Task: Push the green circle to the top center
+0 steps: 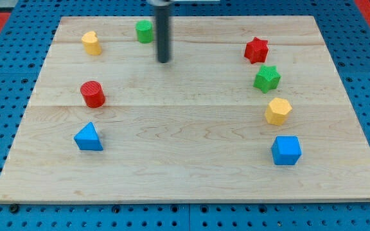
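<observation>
On the wooden counter [191, 160], at the view's left, sit a blue triangle [88, 138], a red cylinder [92, 94] and a yellow block [91, 43]. The green circle [144, 31] stands near the top edge, left of centre. My tip [164, 61] rests just right of and below it, apart; there are no jaws. At the right: red star [256, 49], green star [267, 78], yellow hexagon [278, 111], blue cube [286, 150]. No writing is legible.

I see the green circle [144, 31] as a short round cylinder standing upright on its flat end on the wooden board [191, 128]. It sits near the board's top edge, left of that edge's centre.
</observation>
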